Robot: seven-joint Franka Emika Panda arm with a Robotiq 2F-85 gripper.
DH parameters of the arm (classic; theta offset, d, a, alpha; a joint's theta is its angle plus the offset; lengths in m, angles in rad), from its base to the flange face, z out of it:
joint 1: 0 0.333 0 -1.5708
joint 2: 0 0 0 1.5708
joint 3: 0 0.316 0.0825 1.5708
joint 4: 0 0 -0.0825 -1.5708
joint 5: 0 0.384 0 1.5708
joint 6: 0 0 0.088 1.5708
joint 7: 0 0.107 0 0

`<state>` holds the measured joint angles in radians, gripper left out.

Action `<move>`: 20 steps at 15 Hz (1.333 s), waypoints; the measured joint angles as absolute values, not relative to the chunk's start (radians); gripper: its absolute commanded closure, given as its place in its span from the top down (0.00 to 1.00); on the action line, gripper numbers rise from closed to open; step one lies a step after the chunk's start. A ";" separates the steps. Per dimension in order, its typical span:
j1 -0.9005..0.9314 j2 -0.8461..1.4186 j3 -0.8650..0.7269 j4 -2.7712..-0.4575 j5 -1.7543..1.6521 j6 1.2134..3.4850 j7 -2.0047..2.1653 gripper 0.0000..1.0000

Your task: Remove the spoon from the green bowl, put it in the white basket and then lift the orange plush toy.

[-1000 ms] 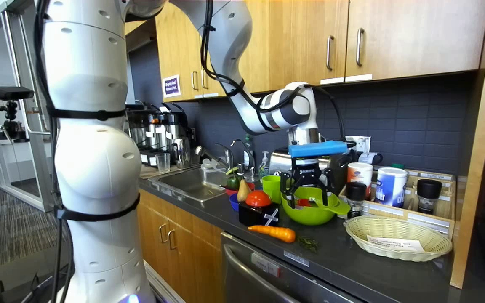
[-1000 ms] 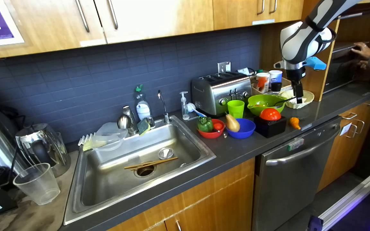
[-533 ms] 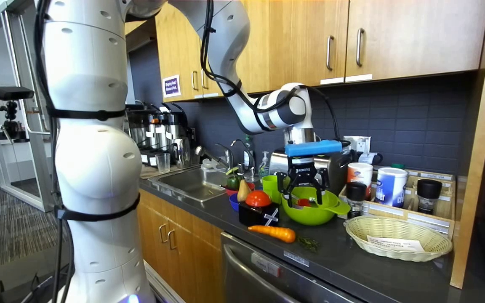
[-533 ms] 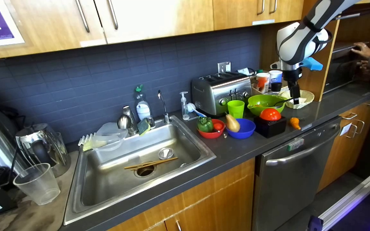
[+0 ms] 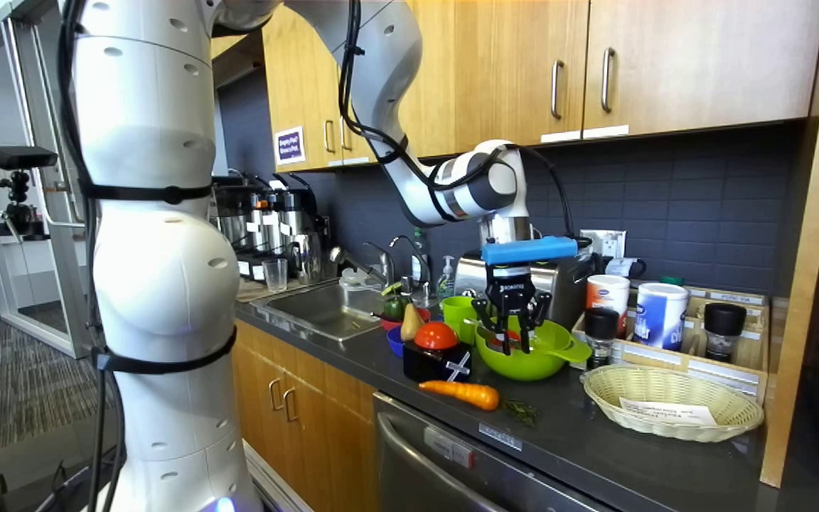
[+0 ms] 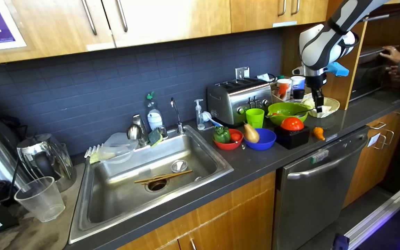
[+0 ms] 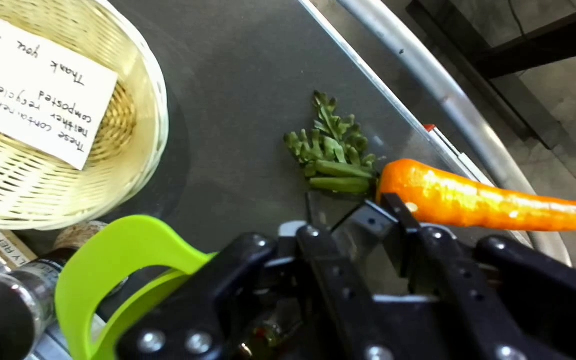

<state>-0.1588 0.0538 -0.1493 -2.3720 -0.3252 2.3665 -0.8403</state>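
Spoon (image 6: 304, 111) slants in green bowl (image 5: 523, 367), handle past rim. Arm (image 5: 383, 78) arches over surface (image 5: 566, 423); end effector (image 5: 515, 347) points straight down, jaws partly apart near handle, contact unclear.

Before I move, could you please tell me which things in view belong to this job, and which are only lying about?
For the job: spoon, green bowl, white basket; orange carrot, probably the toy meant.
Just lying about: blue bowl, red bowl, green cup, toaster, chopsticks.

The rounded white arm (image 5: 161, 277) has black straps (image 5: 161, 193) and cables (image 5: 345, 89); in an exterior view, a blue block (image 5: 530, 249) sits twelve o'clock of the black end effector (image 5: 515, 348), studded with silver screws (image 7: 199, 342).
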 measured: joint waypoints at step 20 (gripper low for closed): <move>-0.130 -0.005 -0.127 -2.367 -0.376 2.336 -0.761 0.01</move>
<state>-0.1300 -0.0050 -0.1275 -2.3665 -0.3758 2.3362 -0.7614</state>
